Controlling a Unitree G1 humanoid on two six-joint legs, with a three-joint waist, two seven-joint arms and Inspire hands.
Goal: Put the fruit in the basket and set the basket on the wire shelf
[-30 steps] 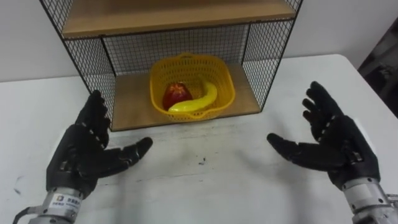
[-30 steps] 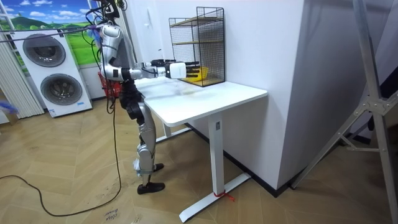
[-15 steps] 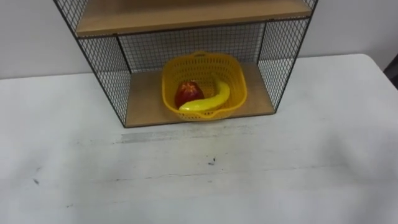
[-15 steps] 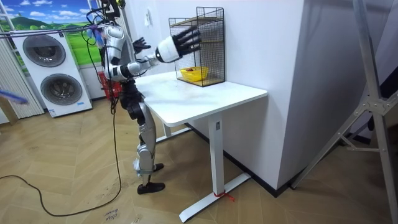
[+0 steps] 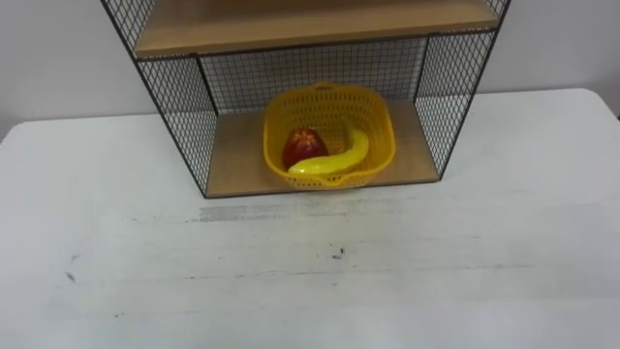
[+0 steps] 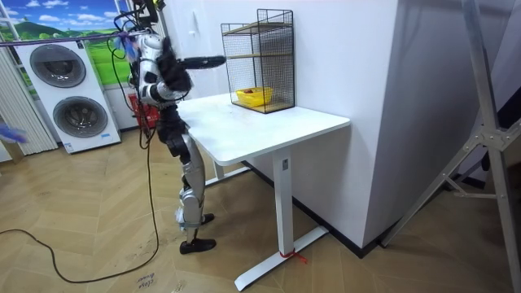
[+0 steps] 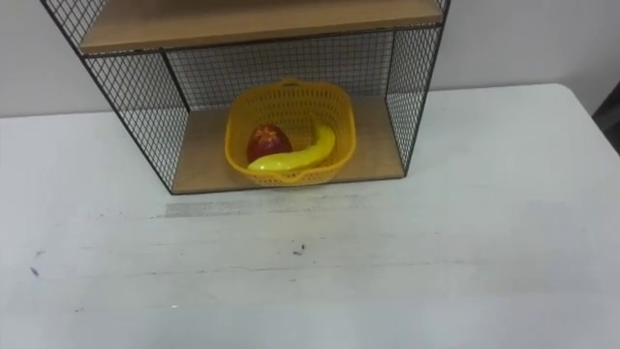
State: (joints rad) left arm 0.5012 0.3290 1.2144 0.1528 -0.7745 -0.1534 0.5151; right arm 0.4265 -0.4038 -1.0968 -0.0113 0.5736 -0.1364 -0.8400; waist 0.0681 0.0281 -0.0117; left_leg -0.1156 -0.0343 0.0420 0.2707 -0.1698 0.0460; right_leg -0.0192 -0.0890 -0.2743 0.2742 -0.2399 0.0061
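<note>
Diagonally, the banana (image 5: 334, 158) lies in the basket (image 5: 329, 92), near-left to far-right; hand (image 6: 213, 59) blurred, state unclear.

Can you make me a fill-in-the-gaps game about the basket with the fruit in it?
1. The basket is the colour ___.
2. Inside the basket, right beside the red fruit, lies a long yellow ___.
3. The basket sits inside the wire shelf, and that shelf stands on a white ___.

Missing words: yellow; banana; table
</note>
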